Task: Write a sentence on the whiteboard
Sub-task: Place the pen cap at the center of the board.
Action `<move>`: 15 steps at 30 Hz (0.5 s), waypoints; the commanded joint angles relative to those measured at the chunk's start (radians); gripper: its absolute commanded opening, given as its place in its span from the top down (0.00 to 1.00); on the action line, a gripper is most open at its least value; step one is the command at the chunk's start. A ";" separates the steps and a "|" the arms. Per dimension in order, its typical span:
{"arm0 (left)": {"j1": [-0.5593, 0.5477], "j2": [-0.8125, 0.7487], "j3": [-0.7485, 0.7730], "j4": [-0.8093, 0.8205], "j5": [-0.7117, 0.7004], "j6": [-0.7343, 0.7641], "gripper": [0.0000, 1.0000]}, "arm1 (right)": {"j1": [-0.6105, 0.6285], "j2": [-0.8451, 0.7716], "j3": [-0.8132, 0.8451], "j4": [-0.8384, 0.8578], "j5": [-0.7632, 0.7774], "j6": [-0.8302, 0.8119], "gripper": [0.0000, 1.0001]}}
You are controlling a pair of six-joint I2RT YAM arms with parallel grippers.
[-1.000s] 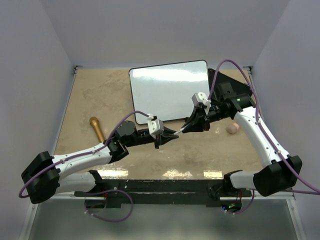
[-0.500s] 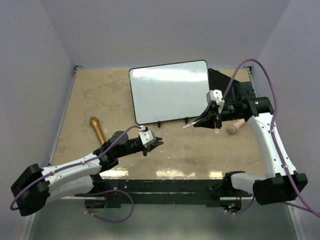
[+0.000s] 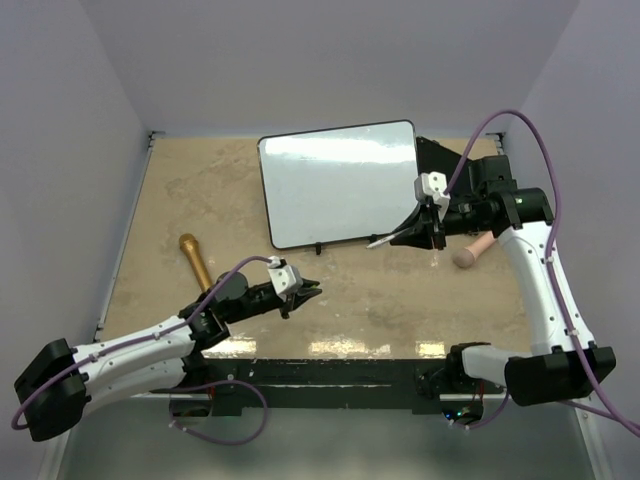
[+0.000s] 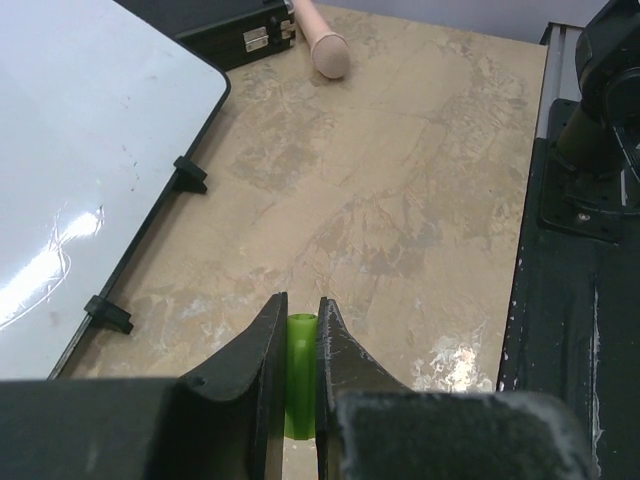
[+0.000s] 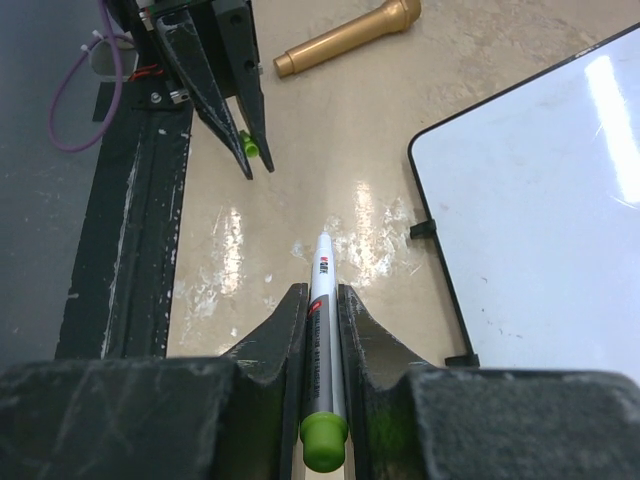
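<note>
At the far middle of the tan mottled table (image 3: 420,300) sits the large glossy white whiteboard with its thin black frame (image 3: 340,185), two small black feet along its near edge. The right gripper (image 3: 408,234) is clamped tight on a slim white marker pen with a green tail (image 5: 322,340), whose tip hangs just off the board's near right corner, apart from it. The left gripper (image 4: 298,305), nearer the arm bases, is closed to a narrow gap, pinching a small green cap (image 4: 300,375).

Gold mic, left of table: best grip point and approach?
Probably mid-shaft of the gold mic, from straight above, closing across its long axis. It lies flat on the table with bare surface either side; the shaft is slimmer and straighter than the rounded head.
</note>
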 commanded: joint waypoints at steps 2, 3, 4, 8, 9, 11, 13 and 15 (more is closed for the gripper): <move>-0.026 -0.020 -0.026 0.052 -0.030 -0.022 1.00 | -0.009 0.032 0.076 -0.011 -0.001 -0.011 1.00; -0.027 -0.017 -0.027 0.055 -0.030 -0.022 1.00 | -0.009 0.046 0.082 -0.011 -0.002 -0.011 1.00; -0.027 -0.012 -0.032 0.061 -0.029 -0.020 1.00 | -0.007 0.053 0.093 -0.012 -0.004 -0.009 1.00; -0.027 0.043 -0.029 0.079 -0.026 -0.022 1.00 | -0.009 0.070 0.074 -0.005 -0.030 -0.016 1.00; -0.026 0.061 -0.024 0.078 -0.029 -0.027 1.00 | -0.007 0.076 0.052 0.002 -0.030 -0.013 1.00; -0.026 0.130 0.000 0.066 -0.052 -0.050 1.00 | -0.009 0.084 0.018 0.063 -0.034 0.026 1.00; -0.024 0.210 0.031 0.049 -0.105 -0.092 1.00 | -0.009 0.093 -0.037 0.127 -0.044 0.076 1.00; -0.021 0.264 0.063 0.029 -0.142 -0.143 1.00 | -0.009 0.095 -0.091 0.205 -0.057 0.124 1.00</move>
